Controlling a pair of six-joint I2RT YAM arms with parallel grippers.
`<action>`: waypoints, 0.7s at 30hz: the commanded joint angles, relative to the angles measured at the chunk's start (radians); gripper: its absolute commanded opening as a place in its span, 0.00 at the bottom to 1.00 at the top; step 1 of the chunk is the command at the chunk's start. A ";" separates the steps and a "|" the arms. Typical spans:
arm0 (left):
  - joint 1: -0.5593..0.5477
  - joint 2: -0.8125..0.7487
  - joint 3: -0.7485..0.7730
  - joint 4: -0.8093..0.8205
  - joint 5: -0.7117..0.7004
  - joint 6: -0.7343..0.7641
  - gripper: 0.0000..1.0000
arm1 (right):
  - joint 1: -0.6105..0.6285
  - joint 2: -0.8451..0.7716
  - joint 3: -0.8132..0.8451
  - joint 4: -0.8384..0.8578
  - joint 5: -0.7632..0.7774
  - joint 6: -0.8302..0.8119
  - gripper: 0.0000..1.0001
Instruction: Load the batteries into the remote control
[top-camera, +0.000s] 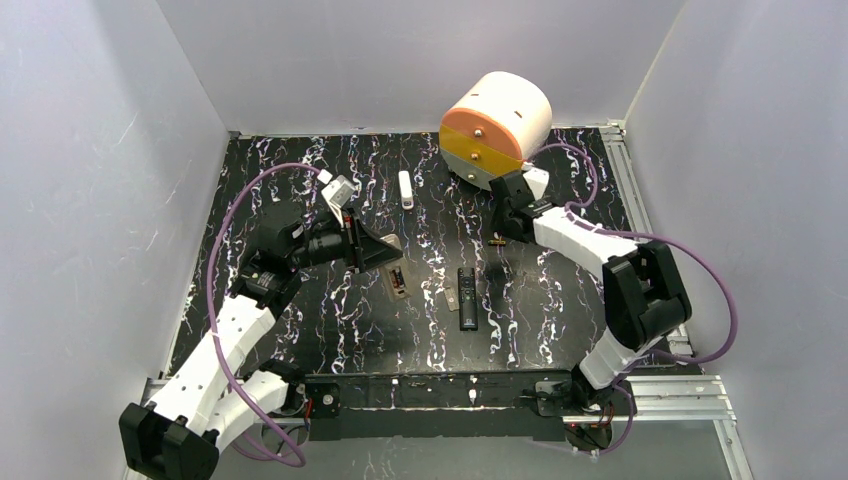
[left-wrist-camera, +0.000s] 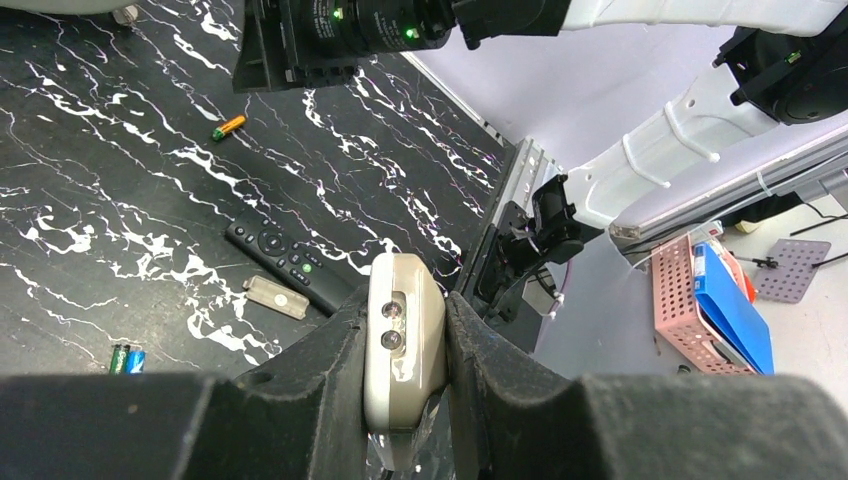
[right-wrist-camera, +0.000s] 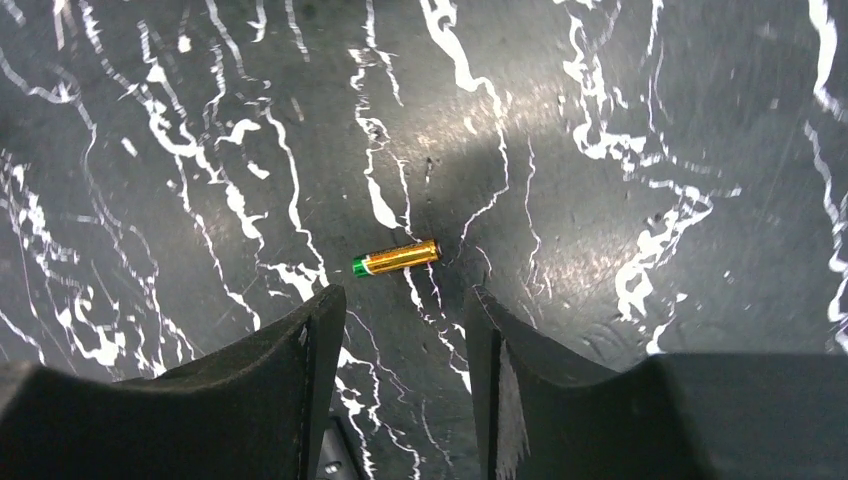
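The left claw (left-wrist-camera: 405, 375) pinches the remote control (left-wrist-camera: 402, 300), lifted off the surface (top-camera: 540, 300). The right claw (right-wrist-camera: 400, 340) is spread, and the gold battery (right-wrist-camera: 397, 258) lies just ahead of its tips. This looks like the picking-up step. Next it should descend astride the battery and close.

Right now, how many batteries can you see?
3. A gold battery lies ahead of the right gripper. A green battery and a blue battery lie side by side near the left gripper, partly hidden by it. Any inside the held remote would not show.
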 joint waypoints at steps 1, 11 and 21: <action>0.004 -0.007 -0.002 0.025 -0.007 0.006 0.00 | 0.004 0.034 0.007 -0.064 0.098 0.337 0.55; 0.004 -0.014 -0.025 0.035 0.005 0.020 0.00 | 0.034 0.154 0.066 -0.147 0.149 0.463 0.59; 0.003 -0.021 -0.036 0.035 0.011 0.026 0.00 | 0.046 0.218 0.103 -0.163 0.173 0.499 0.59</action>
